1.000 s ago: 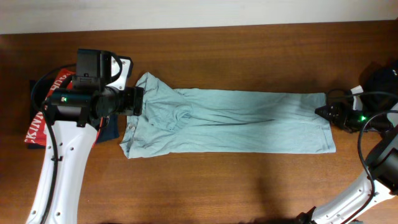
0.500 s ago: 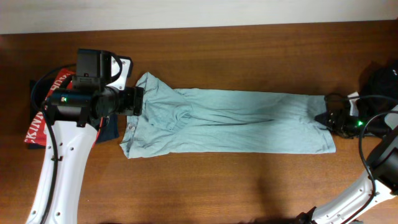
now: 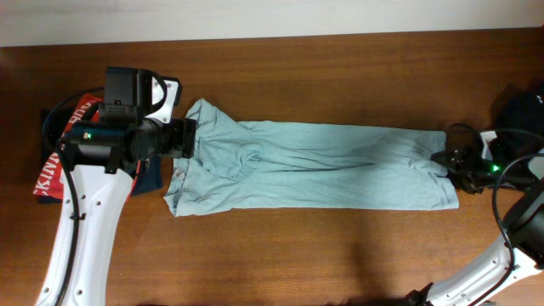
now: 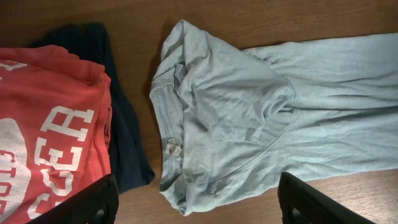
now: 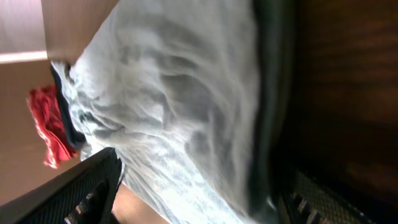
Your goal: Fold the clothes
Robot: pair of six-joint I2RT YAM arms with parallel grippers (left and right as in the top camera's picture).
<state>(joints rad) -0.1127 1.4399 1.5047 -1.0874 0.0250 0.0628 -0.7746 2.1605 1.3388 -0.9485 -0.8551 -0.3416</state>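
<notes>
**Pale trousers stretched between my two open grippers**

On the brown table point(image 3: 340, 255) the pale grey-blue trousers lie in a long band from left to right, their waist end bunched at the left. Left of them sits a red t-shirt point(image 4: 43, 124) with white lettering, of which I can read only "CER", on a dark garment point(image 4: 124, 155). My left gripper point(image 4: 198, 202) hangs spread wide over the waistband, holding nothing. My right gripper point(image 3: 442, 159) is parted at the trousers' right edge; I cannot tell whether it touches.
</notes>
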